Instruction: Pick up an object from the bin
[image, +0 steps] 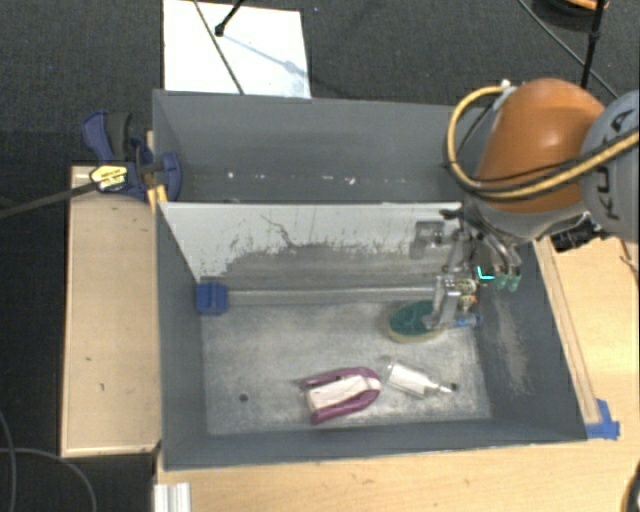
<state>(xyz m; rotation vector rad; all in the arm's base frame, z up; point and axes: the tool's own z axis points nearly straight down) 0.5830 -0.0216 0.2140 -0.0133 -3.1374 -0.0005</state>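
Observation:
My gripper (447, 312) hangs low in the right part of the bin, its fingers pointing down at the right edge of a round teal disc (410, 322) with a pale rim that lies on the floor. Whether the fingers touch or hold the disc cannot be made out. In front of the disc lies a small white tube (417, 380) with a dark tip. Left of that rests a purple and white packet (340, 392).
A small blue block (211, 298) sits against the left wall of the bin, far from the gripper. The arm with its orange cover and yellow cables leans in over the bin's right rear corner.

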